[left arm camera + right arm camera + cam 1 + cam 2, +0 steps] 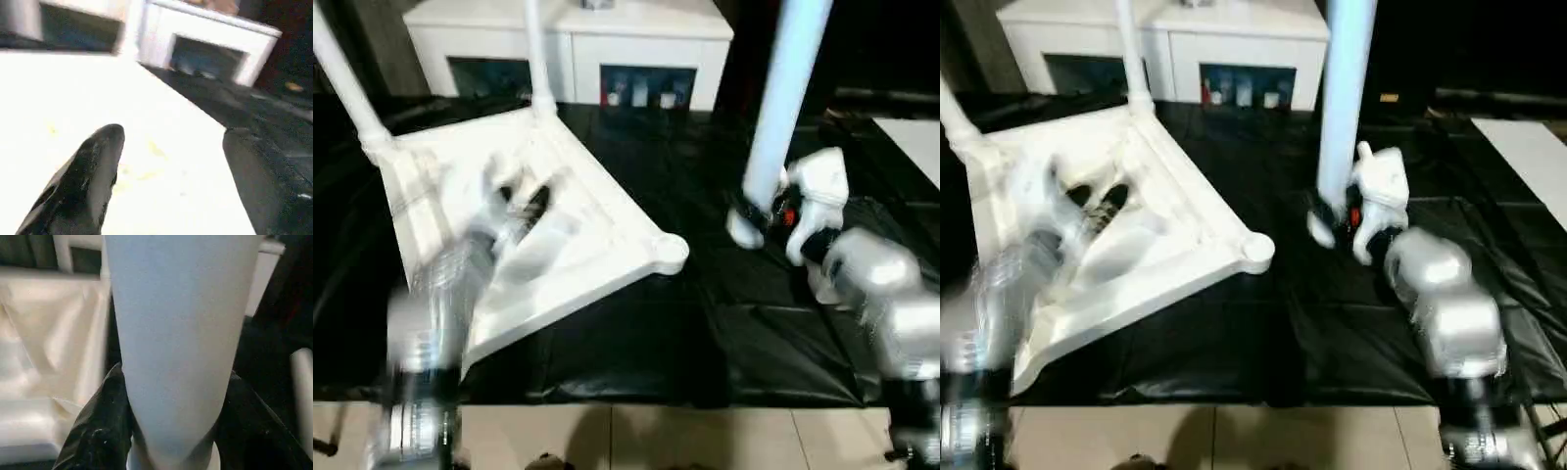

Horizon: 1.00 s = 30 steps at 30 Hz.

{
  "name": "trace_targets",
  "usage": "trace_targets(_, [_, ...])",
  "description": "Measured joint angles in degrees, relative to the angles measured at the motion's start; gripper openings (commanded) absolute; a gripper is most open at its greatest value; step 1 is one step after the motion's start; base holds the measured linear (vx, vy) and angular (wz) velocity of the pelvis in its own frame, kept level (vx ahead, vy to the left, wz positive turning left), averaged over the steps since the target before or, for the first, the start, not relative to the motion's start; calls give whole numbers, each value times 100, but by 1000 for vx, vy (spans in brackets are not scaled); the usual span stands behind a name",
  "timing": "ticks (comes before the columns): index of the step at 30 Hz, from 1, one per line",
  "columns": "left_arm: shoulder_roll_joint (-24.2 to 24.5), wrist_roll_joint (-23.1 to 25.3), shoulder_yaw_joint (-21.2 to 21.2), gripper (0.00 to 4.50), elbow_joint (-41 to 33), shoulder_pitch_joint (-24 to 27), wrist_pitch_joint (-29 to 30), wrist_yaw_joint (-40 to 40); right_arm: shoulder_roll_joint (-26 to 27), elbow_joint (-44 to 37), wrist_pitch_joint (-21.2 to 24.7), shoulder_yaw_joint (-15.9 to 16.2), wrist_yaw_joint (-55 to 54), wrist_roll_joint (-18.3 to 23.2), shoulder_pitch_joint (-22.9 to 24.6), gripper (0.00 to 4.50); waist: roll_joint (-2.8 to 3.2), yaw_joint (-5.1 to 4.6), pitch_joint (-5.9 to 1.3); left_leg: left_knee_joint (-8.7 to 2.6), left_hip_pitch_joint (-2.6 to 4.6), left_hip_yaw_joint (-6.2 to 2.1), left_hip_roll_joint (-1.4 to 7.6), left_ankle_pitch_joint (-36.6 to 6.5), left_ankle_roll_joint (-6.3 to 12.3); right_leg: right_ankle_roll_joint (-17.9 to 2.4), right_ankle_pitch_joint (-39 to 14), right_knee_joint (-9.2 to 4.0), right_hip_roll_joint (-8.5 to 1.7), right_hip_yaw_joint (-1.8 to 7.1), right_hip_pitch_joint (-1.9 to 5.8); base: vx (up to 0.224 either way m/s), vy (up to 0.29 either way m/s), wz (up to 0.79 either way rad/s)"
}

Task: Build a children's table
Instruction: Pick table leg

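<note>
The white tabletop (pixel 578 225) lies upside down and tilted on the black mat. One white leg (pixel 347 83) stands in its far left corner and another leg (pixel 536 54) in the back corner. The near right corner socket (pixel 668 253) holds nothing. My left gripper (pixel 524 201) hovers over the ribbed underside, its black fingers (pixel 88 176) spread wide with nothing between them. To the right of the tabletop, my right gripper (pixel 759 211) is shut on the lower end of a third leg (pixel 788 88), held upright above the mat. The wrist view shows that leg (pixel 181 333) between both fingers (pixel 105 426).
A white cabinet (pixel 568 44) with glass doors stands behind the mat. A flat white board (pixel 915 137) lies at the far right. The black mat (pixel 705 323) covers the work area, and pale floor tiles (pixel 656 436) run along its near edge.
</note>
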Motion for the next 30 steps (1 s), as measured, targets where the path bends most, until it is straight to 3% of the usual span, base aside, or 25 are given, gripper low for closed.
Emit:
trace_targets(3, [-178,354,-150,370,-561,360,-116,399,424,-83,-8,19,-213,142,232,190,6,-10,-4,0,11,-9,7,1,-2,-1,1,-13,23,7,18,0,0,0])
trace_targets(5, [-216,538,-297,370,-672,556,-188,645,595,-62,-73,100,-311,161,327,190,47,-71,3,-1,17,-55,99,16,-27,-46,18,-62,107,-30,73,-13,-42,5])
trace_targets(6, [-249,665,-402,370,-671,586,-221,796,669,-62,-194,158,-322,162,384,190,55,-103,6,-2,17,-70,189,44,-69,-135,-22,2,139,-117,91,-21,-77,8])
trace_targets(7, [-283,734,-454,370,-671,579,-233,898,704,-61,-275,226,-323,150,424,190,52,-121,5,-2,15,-66,250,71,-113,-272,-110,130,136,-153,63,-14,-141,16])
trace_targets(9, [-406,846,-488,370,-671,531,-294,1059,735,-56,-393,307,-326,118,428,190,-21,-116,-35,-4,12,-25,338,103,-164,-223,-232,269,138,-167,51,-7,-140,10])
trace_targets(10, [-534,845,-515,370,-673,506,-358,1058,734,-59,-427,300,-333,88,421,190,-68,-110,-57,36,-17,8,312,51,-87,-217,-254,313,168,-178,3,-25,-159,0])
trace_targets(11, [-599,841,-565,370,-675,472,-357,1049,728,-49,-425,256,-357,70,441,190,-78,-22,-54,128,-50,-11,268,-64,104,-210,-267,314,166,-169,-15,-25,-159,0])
trace_targets(12, [-640,831,-667,370,-678,435,-359,1008,704,-34,-425,213,-372,47,470,190,-75,11,-57,180,-49,-22,163,-131,215,-223,-260,311,161,-169,-27,-44,-122,-4])
trace_targets(13, [-677,829,-740,370,-686,353,-380,966,664,-22,-429,188,-372,3,476,190,-53,38,-71,157,-28,-39,30,-122,195,-219,-261,311,178,-169,-73,-48,-101,-10])
trace_targets(14, [-651,841,-761,370,-695,301,-419,937,655,-20,-433,179,-371,-39,476,190,-48,56,-73,119,-19,-88,-46,-87,137,-214,-257,295,191,-181,-98,-71,-137,-19])
trace_targets(15, [-584,919,-791,370,-697,289,-470,945,674,-20,-433,200,-367,-47,476,190,-19,55,-77,66,-22,-172,-35,-32,44,-191,-240,227,238,-223,-89,-46,-71,-15])
trace_targets(18, [-596,980,-818,370,-680,302,-535,1000,680,-20,-442,204,-360,-42,475,190,46,2,-66,1,20,-212,38,4,-16,-182,-159,29,245,-354,-5,0,0,0])
trace_targets(24, [-590,1086,-839,370,-675,433,-561,998,669,-19,-481,287,-229,-56,473,190,113,-137,-21,-40,111,-185,56,-7,-30,-199,-103,-220,173,-480,191,-6,24,-1])
trace_targets(26, [-562,1145,-873,370,-658,457,-584,995,670,-13,-494,354,-182,-80,465,190,114,-176,1,-41,192,-173,41,-20,-36,-197,-104,-267,143,-501,284,-5,73,-3])
trace_targets(28, [-545,1192,-889,370,-657,475,-644,993,669,10,-537,441,-142,-148,451,190,155,-218,78,-64,343,-170,51,-75,-43,-159,-204,-297,125,-562,454,-1,32,-3])
trace_targets(29, [-527,1197,-900,370,-656,470,-661,991,678,11,-543,451,-133,-151,446,190,139,-169,102,-93,353,-134,46,-76,-43,-183,-397,-14,106,-506,478,0,0,0])
trace_targets(30, [-516,1200,-930,370,-655,455,-666,989,678,14,-544,439,-133,-152,456,190,95,-138,119,-91,390,-15,47,-76,-44,-195,-627,466,58,-391,522,0,0,0])
